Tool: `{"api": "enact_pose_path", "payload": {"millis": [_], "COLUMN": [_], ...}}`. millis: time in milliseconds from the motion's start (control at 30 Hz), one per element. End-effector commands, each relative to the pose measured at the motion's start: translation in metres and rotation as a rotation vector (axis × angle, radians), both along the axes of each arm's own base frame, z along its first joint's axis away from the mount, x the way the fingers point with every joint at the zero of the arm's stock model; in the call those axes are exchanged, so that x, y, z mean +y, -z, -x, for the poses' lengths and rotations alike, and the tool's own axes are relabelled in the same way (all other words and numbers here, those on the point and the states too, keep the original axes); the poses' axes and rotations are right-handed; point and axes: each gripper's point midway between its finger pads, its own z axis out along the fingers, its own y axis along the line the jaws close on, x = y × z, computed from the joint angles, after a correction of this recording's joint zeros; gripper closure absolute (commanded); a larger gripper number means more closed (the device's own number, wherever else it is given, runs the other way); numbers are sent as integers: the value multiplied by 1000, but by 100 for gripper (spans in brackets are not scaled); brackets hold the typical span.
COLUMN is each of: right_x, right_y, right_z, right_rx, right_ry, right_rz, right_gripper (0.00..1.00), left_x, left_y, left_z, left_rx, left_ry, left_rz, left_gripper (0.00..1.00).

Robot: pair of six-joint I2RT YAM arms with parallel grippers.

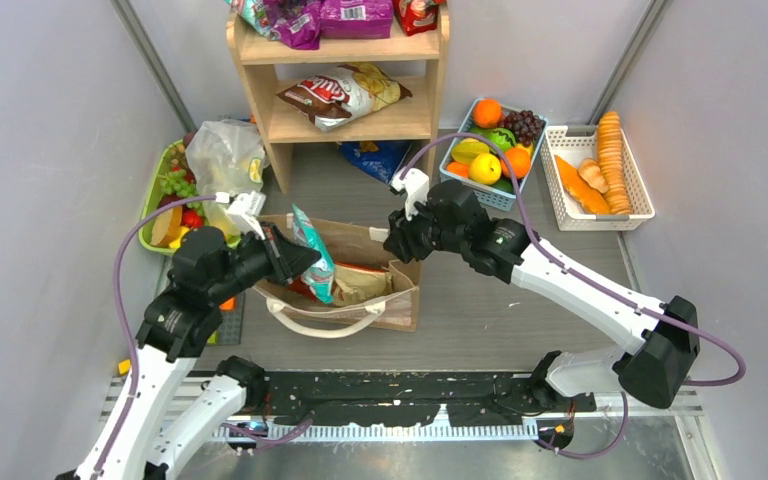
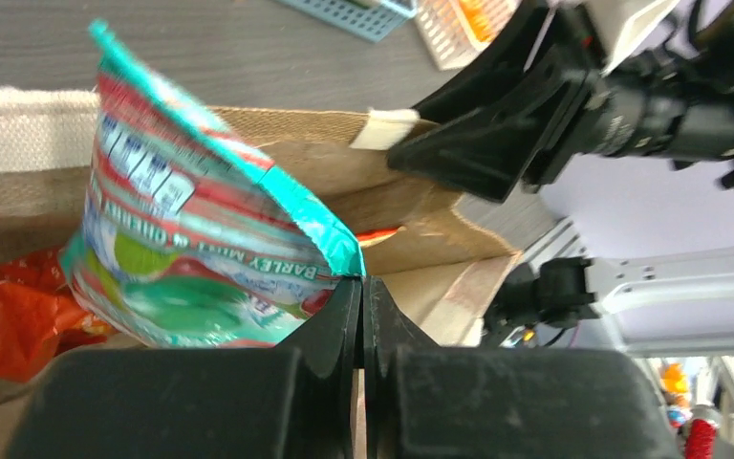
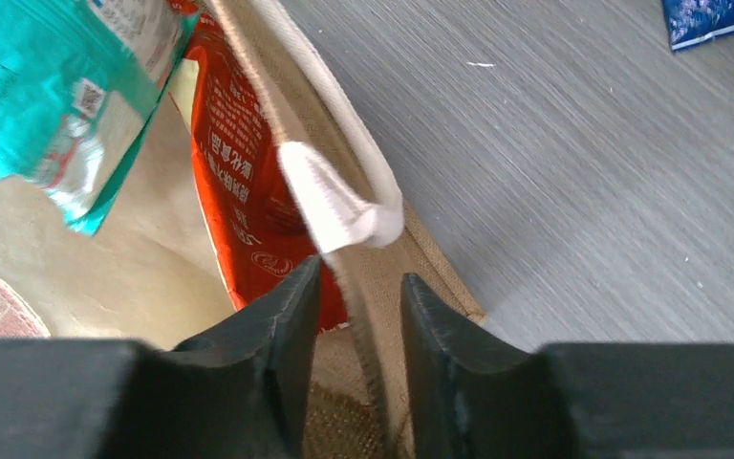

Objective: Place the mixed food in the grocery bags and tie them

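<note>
The left gripper point(image 2: 361, 304), jaws pressed together, pinches one corner of a teal snack packet point(image 2: 201, 239), which hangs just ahead of it over the mouth of the burlap tote point(image 1: 400, 300). Light, crinkly and slick, the packet is probably best held by that sealed edge. Opposite, the right gripper point(image 3: 356, 316) stands spread astride the tote's limp rim, beside a white handle point(image 3: 334, 206). The tote's contents are partly visible.

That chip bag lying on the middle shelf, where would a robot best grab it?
Probably pinch the chip bag by its near edge, which lies toward the open front of the shelf. Come in level from the front: it lies flat, and the board above blocks a reach from overhead.
</note>
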Motion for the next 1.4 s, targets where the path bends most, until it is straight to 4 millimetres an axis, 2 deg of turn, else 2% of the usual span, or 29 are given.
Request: {"api": "enact_pose_path", "payload": {"millis": [0, 67, 133, 200, 300, 433, 533, 600, 700, 767, 800, 867, 900, 933, 967, 1000, 1033, 1167, 1333, 1367], "right_x": [-3, -3, -3, -4, -4, -10, -26, -34, -44, -50, -52, -59, -60, -67, -68, -78, -87, -121, -168, -183], "right_y": [-11, -12, -13, -16, -21, -30, -39, -48, -58, -59, -57, -52, -51, -49, -48, -47, -47, -44, -45, -44], "right_z": [-6, -5, -6, -6, -7, -11, -21, -25, -26, -28, -29, -33, -34, -40, -40, -47, -52, -62, -56, -52], "right_rx": [-48, -46, -47, -53, -71, -101, -145, -173, -193, -195, -191, -180, -175, -164, -153, -146, -140, -127, -114, -108], "right_ry": [12, 10, 16, 24, 34, 80, 174, 217, 251, 263, 266, 276, 273, 290, 281, 304, 321, 398, 516, 560], "right_rz": [22, 15, 9, 1, -24, -48, -49, -63, -81, -78, -72, -49, -45, -35, -40, -35, -35, 0, 7, 15], "right_gripper": [73, 85, 92, 94, 95, 95, 95, 95, 95, 95, 95, 95, 95, 95, 95, 95, 95, 95, 95, 95], "left_x": [6, 6, 12, 15, 10, 3, -6, -20, -23, -26, -29, -35, -38, -41, -43, -43, -44, -38, -27, -26], "left_y": [34, 47, 57, 68, 99, 162, 200, 213, 220, 208, 198, 172, 156, 140, 124, 110, 91, 47, 4, -3], "left_z": [-15, -19, -23, -26, -27, -21, -14, -13, -11, -11, -10, -9, -9, -8, -8, -6, -5, 4, 8, 8], "left_rx": [9, 40, 71, 92, 151, 299, 350, 332, 350, 352, 343, 291, 261, 233, 203, 183, 157, 125, 55, 42], "left_ry": [-34, -56, -115, -162, -158, -115, -99, -75, -52, -6, 15, 56, 66, 79, 82, 86, 89, 100, 79, 75], "left_rz": [-168, -226, -294, -353, -433, -554, -585, -551, -597, -637, -644, -636, -613, -579, -547, -520, -492, -463, -429, -417], "left_gripper": [100, 100, 100, 100, 100, 100, 100, 100, 100, 100, 93, 70, 52, 37, 26, 17, 11, 5, 5, 4]}}
